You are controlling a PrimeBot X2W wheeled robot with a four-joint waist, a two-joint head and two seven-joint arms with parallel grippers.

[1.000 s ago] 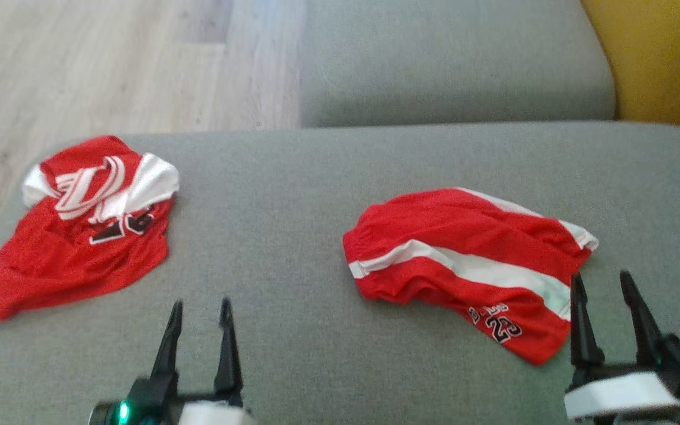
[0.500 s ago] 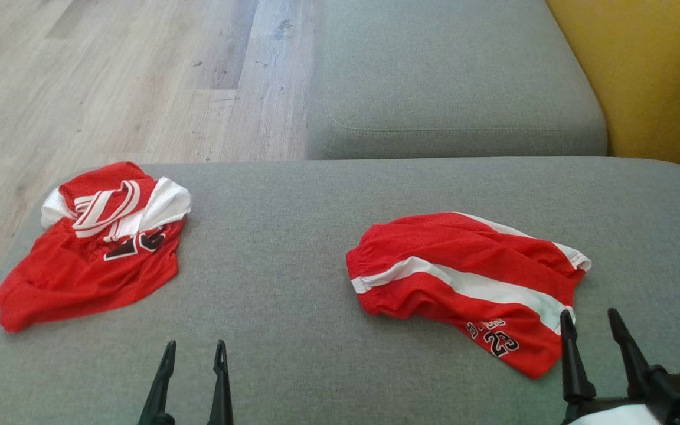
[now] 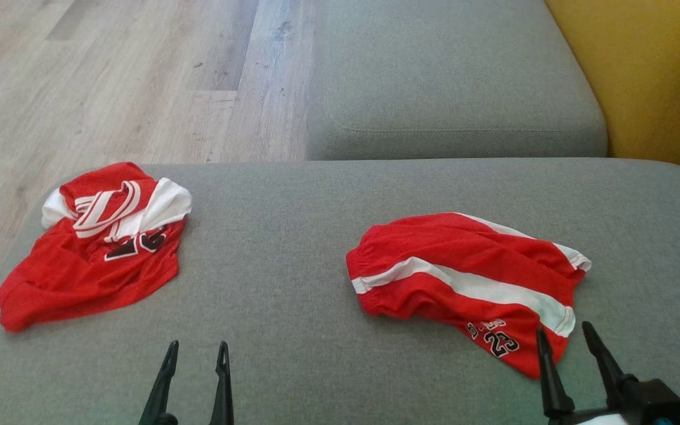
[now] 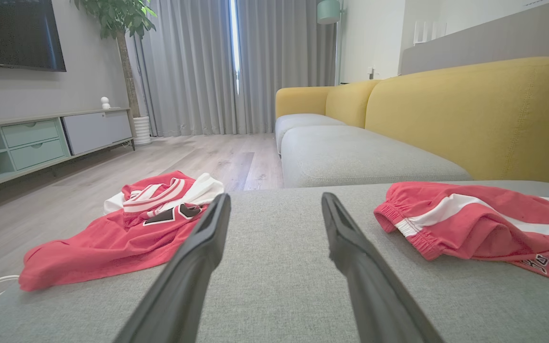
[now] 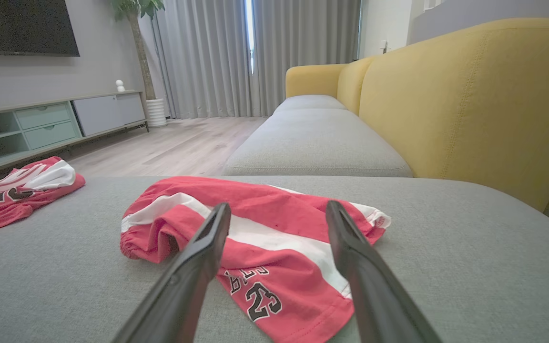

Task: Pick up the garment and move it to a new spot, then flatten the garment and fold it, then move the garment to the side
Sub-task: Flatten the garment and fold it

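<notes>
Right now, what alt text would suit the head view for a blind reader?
A crumpled red-and-white jersey lies left and red shorts with a white stripe lie right, apart, on a grey fabric sofa cushion. At the bottom edge the left gripper and right gripper stand open, the right one close to the shorts.

A wide grey cushion (image 3: 293, 295) carries two crumpled garments. The red shorts (image 3: 464, 277), with a white side stripe and a dark "23" print, lie on the cushion's right half. A red jersey (image 3: 86, 260) with white trim sits bunched near the cushion's left edge. Over the cushion's near edge, left of its middle, the left gripper (image 3: 198, 343) has its fingers spread and nothing between them. The right gripper (image 3: 563, 328), also spread, is at the cushion's near right, its fingertips at the shorts' closest hem. Beyond the cushion's far edge are a second cushion (image 3: 452, 77), a wooden floor (image 3: 110, 77) and a yellow backrest (image 3: 653, 77).
</notes>
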